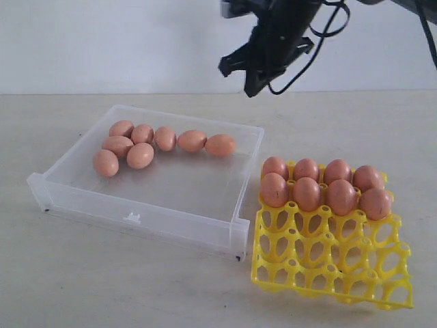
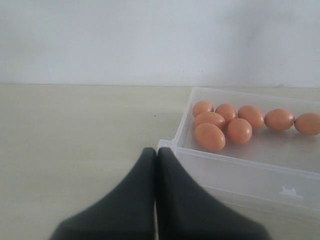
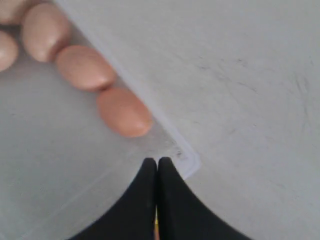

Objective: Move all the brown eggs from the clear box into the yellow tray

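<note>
- Right wrist view: the right gripper (image 3: 158, 167) has its two black fingers pressed flat together, clenched on nothing. One corner of the clear box (image 3: 186, 159) lies just past the tips. Brown eggs (image 3: 124, 111) sit inside the box along its wall, the nearest one close to that corner.
- Left wrist view: the left gripper (image 2: 156, 156) is clenched too, fingers touching and empty. It sits well above the pale table (image 2: 75, 130), close to another corner of the box.
- Exterior view: the right gripper hangs in the air at 12 o'clock, above the far edge of the box, touching nothing. The left gripper is out of sight.
- The box lies at 9 o'clock from the yellow tray (image 1: 295, 236), the two almost side to side. Eight eggs rest in the box's far half: five bunched toward 10 o'clock, and three more in a row running toward 3 o'clock.
- The tray sits at 4 o'clock in the scene. Eight eggs fill its two far rows, and the three near rows are open cells.
</note>
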Controlling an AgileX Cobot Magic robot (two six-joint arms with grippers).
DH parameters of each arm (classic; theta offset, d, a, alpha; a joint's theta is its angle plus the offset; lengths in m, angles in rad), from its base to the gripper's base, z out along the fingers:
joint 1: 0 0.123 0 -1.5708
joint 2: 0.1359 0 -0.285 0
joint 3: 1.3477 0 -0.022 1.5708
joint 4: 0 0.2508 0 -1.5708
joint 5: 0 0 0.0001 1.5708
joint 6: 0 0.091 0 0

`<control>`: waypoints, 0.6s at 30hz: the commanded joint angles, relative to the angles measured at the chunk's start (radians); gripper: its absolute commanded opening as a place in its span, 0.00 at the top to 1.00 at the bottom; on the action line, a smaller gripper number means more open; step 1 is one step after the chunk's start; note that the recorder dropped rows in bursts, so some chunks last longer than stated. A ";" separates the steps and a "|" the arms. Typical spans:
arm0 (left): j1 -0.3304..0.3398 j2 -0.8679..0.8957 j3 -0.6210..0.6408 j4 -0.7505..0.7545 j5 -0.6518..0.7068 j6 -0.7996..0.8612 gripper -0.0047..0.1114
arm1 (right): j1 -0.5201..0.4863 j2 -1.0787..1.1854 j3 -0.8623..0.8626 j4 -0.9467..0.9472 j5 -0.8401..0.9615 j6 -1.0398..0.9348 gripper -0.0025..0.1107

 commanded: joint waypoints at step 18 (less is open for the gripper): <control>-0.004 -0.003 -0.003 -0.005 0.000 0.001 1.00 | 0.430 0.017 0.182 -0.088 -0.652 0.251 0.86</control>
